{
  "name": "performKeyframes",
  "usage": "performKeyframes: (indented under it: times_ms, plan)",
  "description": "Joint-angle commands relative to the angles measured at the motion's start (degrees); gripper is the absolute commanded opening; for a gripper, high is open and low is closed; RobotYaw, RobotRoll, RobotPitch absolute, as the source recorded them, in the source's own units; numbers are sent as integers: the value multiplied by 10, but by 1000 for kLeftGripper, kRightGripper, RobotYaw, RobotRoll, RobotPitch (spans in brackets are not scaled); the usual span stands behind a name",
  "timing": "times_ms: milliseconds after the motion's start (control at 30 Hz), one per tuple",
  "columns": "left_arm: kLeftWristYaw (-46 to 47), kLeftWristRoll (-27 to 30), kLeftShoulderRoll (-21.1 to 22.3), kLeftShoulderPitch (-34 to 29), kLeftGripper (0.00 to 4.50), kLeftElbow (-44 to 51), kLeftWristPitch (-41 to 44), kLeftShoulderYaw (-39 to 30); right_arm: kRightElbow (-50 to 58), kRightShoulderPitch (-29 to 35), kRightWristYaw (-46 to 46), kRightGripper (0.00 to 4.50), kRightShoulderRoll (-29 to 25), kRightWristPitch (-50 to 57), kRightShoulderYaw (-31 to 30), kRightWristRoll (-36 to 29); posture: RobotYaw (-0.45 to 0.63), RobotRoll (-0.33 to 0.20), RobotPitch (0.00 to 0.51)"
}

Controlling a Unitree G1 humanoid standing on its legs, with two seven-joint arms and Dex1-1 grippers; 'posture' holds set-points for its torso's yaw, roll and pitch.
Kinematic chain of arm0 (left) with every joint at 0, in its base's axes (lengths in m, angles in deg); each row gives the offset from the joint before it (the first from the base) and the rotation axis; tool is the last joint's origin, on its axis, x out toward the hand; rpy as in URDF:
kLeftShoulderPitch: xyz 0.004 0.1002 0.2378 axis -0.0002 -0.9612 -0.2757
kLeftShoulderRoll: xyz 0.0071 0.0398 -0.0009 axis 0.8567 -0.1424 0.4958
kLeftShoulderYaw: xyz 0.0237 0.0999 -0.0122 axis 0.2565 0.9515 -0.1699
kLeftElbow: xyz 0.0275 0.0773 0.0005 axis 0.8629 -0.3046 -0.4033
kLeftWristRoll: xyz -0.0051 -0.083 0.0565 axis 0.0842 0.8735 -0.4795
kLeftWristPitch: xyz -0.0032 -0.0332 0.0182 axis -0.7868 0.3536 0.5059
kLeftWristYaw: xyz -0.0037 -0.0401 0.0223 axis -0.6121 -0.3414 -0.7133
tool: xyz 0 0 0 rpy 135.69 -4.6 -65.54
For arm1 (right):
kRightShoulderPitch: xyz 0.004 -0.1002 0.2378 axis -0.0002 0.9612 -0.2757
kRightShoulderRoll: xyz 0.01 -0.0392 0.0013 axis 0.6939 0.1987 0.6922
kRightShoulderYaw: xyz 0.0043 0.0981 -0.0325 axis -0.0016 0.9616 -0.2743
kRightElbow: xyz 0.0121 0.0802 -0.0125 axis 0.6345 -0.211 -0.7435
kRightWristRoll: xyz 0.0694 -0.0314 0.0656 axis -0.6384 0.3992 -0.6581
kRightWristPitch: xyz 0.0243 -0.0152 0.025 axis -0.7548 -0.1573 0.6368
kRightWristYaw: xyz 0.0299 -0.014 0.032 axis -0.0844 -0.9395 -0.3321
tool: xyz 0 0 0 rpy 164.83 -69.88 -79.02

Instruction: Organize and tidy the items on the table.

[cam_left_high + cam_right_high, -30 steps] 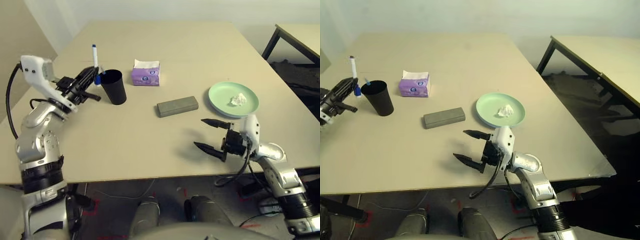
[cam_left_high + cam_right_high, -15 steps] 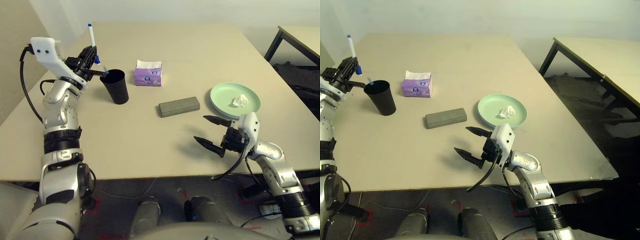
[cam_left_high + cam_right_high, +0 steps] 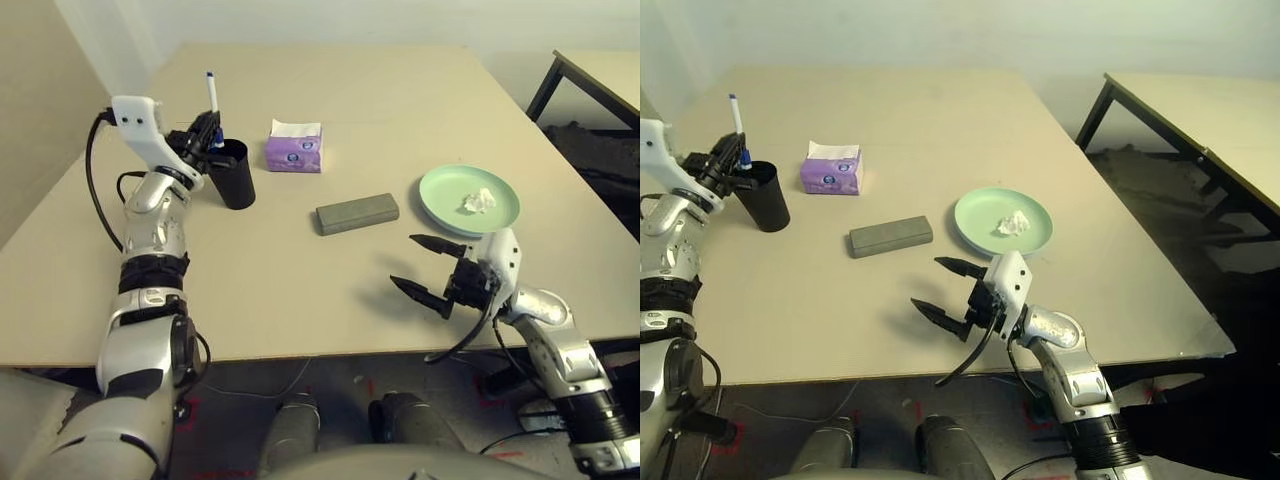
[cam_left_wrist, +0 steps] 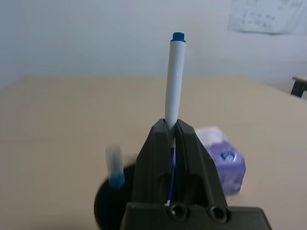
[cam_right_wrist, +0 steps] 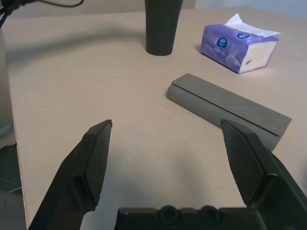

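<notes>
Marker: as it is clamped upright between the closed fingers of the left gripper [image 4: 171,139], the white marker [image 4: 173,81] stands right over the black cup [image 3: 231,172], blue end up, which looks like a line-up for dropping it in.
Cup: a second blue-tipped marker [image 4: 114,167] already leans inside, so pens seem to be gathering here.
Right gripper [image 3: 431,269]: jaws spread wide and holding nothing, it hovers low over bare tabletop near the front edge, probably waiting.
Glasses case [image 3: 357,213]: the grey case lies flat mid-table, between cup and plate.
Plate [image 3: 440,187]: pale green, with the crumpled white tissue [image 3: 477,200] on it.
Tissue pack [image 3: 294,146]: purple, just beyond the cup.
Surface: the table [image 3: 940,110] is plain matte beige.
Room: pale walls; a dark-legged second table [image 3: 1200,110] stands to the right.
</notes>
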Motion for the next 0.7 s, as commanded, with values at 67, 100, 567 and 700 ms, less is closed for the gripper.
performKeyframes:
  times_ms: [67, 100, 567, 700]
  plan:
    - [10, 7, -4, -30, 1593, 44, 22, -2, 1, 0, -1, 4500, -3, 2, 0, 7, -29, 0, 79]
    - [12, 8, -4, -34, 1940, 50, 25, -3, 0, -2, -1, 4500, -3, 2, 0, 7, -27, 0, 79]
    - [9, 27, 8, -21, 4483, 72, 34, -9, 21, 8, -13, 4500, -9, 15, 20, -7, -47, 0, 82]
    - [-5, 44, 18, -32, 4483, 94, 34, -22, 40, 17, -32, 4500, -24, 36, 73, -40, -69, 0, 82]
